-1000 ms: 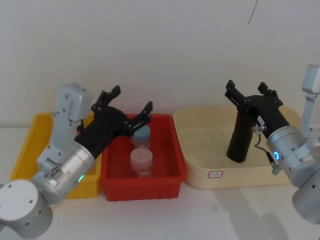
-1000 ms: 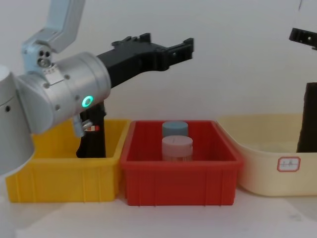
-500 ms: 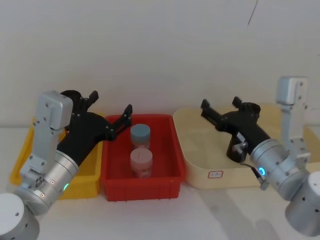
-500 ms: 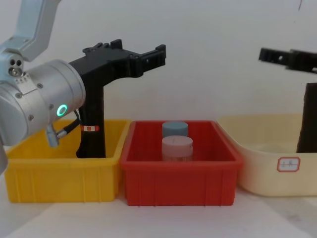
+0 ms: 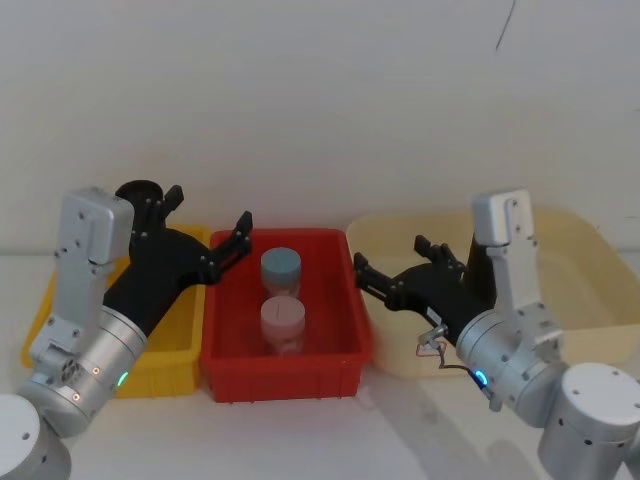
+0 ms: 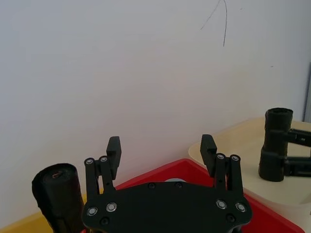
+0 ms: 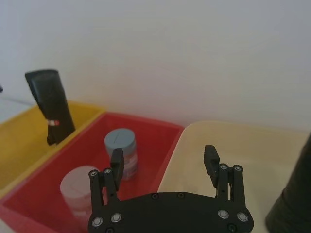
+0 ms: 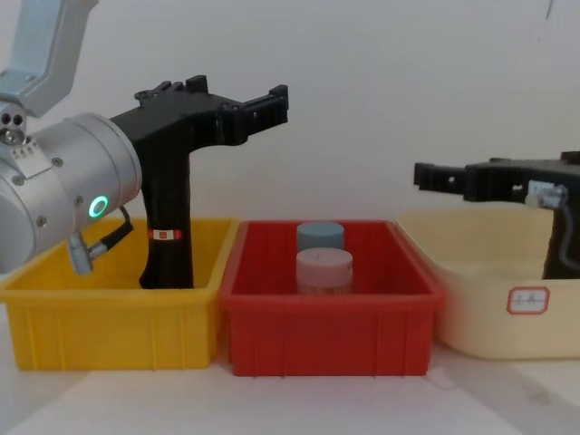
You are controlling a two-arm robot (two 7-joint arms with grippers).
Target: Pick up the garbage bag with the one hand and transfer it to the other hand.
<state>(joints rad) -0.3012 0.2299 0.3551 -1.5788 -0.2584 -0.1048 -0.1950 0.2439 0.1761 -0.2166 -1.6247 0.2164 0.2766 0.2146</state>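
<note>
While left tool (image 5: 207,207) and right tool (image 5: 390,254) gape, jars (image 5: 283,318) in red bin (image 5: 285,376) between

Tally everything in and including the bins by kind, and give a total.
Bins: 3 (yellow bin, red bin, cream tub)
Black rolls: 2 (labelled roll, garbage bag)
Jars: 2 (blue-lidded jar, pink-lidded jar)
Total: 7

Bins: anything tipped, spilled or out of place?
Nothing stands out. The garbage bag stands upright in the cream tub, the labelled roll upright in the yellow bin, both jars upright in the red bin. Left gripper and right gripper hang open, holding nothing.
</note>
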